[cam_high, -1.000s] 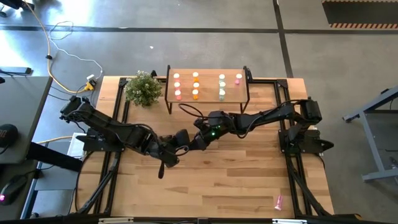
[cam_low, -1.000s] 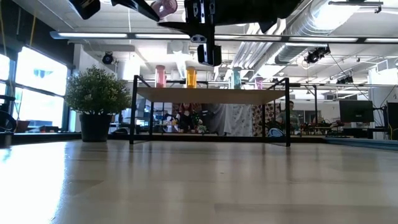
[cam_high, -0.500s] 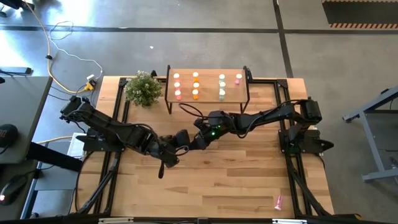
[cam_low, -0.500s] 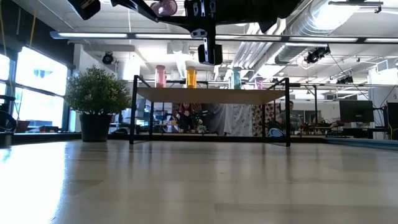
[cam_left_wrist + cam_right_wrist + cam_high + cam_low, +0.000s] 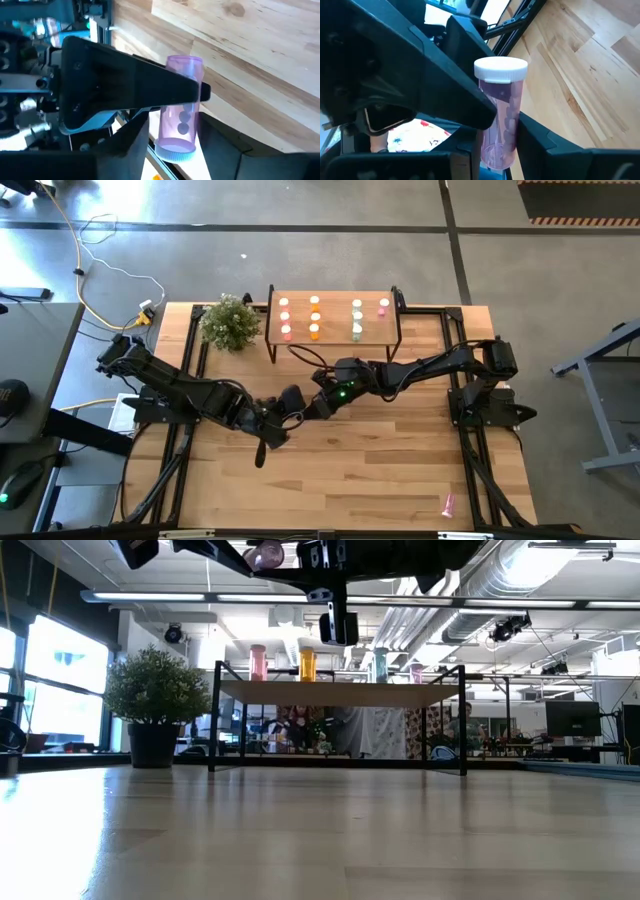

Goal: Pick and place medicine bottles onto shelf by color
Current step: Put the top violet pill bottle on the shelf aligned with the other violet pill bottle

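Note:
A pink see-through bottle with a white cap (image 5: 265, 553) is high above the table's middle, between my two grippers. My left gripper (image 5: 288, 402) comes from the table's left and my right gripper (image 5: 320, 402) from the right, and the right one is shut on the bottle while the left one is part open. The left wrist view shows the bottle (image 5: 181, 115) cap-near, and the right wrist view shows it (image 5: 499, 115) cap-far. The light-wood shelf (image 5: 335, 292) stands at the far edge on black legs. It carries pink, orange and pale green bottles (image 5: 314, 317), standing upright in rows. My left gripper (image 5: 175, 147) has the bottle's cap end (image 5: 172, 150) between its two fingers, coming slanted down from the table's left. The bottle is lifted clear of the table. My right gripper (image 5: 497, 150) has the bottle's bottom end (image 5: 495, 152) pinched between its two fingers, coming level from the table's right. The cap (image 5: 501, 69) points away from this gripper, and the left finger (image 5: 445, 85) crosses beside the bottle.
A potted plant (image 5: 230, 322) stands left of the shelf at the far edge. One pink bottle (image 5: 447, 502) lies on the table near the front right corner. Bare planks (image 5: 350, 470) lie between the arms and the near edge.

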Tool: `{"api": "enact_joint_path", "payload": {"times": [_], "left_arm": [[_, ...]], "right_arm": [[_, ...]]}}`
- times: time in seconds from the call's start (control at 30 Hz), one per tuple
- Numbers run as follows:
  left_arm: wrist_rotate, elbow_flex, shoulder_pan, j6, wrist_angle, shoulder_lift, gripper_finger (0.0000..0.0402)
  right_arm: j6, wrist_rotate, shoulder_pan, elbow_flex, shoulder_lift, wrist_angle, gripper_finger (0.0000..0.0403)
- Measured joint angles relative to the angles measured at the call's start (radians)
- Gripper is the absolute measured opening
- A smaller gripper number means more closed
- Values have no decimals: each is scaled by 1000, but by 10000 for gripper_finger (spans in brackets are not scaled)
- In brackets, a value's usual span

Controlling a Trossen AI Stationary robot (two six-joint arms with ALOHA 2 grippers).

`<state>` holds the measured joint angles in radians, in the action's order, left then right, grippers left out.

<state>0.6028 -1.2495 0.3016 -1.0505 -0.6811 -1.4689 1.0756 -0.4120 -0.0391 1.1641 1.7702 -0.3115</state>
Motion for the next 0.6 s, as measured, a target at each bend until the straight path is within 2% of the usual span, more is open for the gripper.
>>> {"api": "enact_joint_path", "payload": {"times": [0.23, 0.6], "left_arm": [[60, 0, 7, 66, -2, 0, 202], [151, 0, 28, 245, -64, 10, 207]], "right_arm": [[20, 46, 0, 0, 0, -2, 83], [26, 140, 0, 0, -20, 60, 83]]}}
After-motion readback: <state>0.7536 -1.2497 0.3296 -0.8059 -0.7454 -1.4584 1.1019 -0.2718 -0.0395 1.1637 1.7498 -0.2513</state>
